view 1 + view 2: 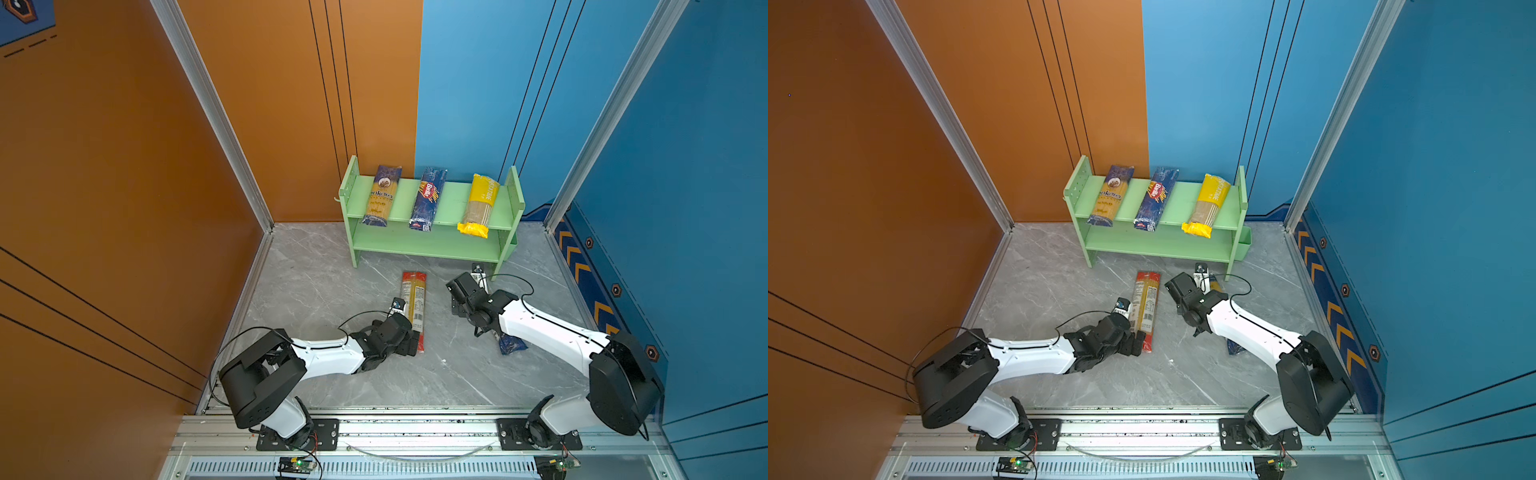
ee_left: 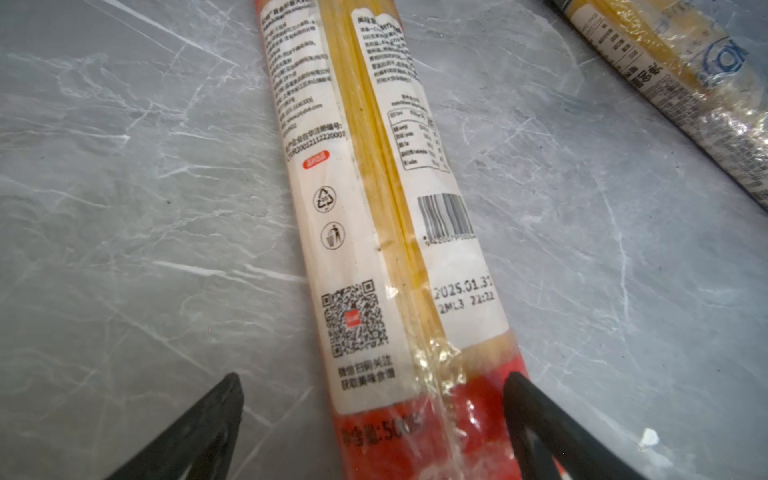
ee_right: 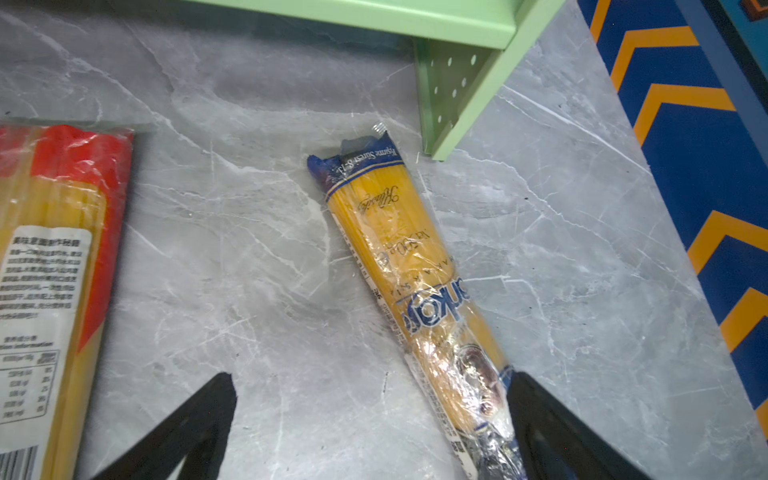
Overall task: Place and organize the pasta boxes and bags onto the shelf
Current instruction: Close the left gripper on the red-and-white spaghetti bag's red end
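Three packs lay across the upper tier of the shelf: a blue-and-yellow pack, the Barilla pack and the yellow pack. On the floor nearer me, my left gripper stood wide open astride the near end of the red-ended pack, gripping nothing. The right gripper, also open, hovered over the second blue-and-yellow pack by the shelf's right leg. I judged this the pickup step. Next, the left jaws needed to close squarely, then lift level.
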You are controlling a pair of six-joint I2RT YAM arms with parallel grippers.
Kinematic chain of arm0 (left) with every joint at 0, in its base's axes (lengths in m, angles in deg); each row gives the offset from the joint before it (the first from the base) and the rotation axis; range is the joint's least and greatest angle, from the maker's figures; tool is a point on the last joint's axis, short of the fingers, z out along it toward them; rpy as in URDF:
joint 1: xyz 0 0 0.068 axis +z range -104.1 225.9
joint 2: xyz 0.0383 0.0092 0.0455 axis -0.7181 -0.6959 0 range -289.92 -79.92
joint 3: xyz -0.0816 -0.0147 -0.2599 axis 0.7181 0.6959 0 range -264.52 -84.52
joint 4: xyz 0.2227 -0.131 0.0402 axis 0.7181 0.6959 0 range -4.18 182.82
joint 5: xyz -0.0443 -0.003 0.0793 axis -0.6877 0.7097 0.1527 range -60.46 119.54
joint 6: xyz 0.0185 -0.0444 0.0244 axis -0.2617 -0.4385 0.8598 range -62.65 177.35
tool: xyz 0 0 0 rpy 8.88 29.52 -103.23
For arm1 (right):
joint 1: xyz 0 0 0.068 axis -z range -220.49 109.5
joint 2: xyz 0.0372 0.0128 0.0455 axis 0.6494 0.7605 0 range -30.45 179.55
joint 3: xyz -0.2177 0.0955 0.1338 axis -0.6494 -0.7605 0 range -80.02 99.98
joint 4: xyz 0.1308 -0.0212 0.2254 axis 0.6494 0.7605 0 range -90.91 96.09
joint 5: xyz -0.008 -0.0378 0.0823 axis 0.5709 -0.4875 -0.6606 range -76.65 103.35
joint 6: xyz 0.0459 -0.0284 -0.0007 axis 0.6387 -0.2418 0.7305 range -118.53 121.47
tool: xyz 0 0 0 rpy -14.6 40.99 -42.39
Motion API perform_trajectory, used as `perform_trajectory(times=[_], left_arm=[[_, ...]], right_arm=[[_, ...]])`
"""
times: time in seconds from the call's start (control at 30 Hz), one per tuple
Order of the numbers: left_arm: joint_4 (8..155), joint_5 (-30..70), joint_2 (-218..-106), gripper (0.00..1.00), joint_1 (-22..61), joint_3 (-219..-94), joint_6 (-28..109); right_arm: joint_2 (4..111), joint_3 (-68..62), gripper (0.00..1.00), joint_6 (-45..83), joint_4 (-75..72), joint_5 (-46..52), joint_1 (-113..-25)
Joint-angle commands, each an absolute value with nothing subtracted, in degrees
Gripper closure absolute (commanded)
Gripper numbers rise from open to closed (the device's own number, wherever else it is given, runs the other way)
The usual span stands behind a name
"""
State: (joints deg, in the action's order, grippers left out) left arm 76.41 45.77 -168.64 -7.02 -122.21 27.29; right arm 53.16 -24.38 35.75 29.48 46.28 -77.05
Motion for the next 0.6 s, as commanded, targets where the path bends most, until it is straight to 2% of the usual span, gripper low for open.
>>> perform_trajectory(times=[0.0,0.57], left_arm=[[76.9,45.1,-170.6,0.02,-8.2,-124.9,26.7],[82.1,48.6,-173.9,0.02,-9.9,-128.8,26.0]], right_arm=[[51.6,-25.7,0.0,34.8,29.8,45.5,-76.2],[49.6,-29.0,0.0,36.0,28.0,44.3,-75.6]])
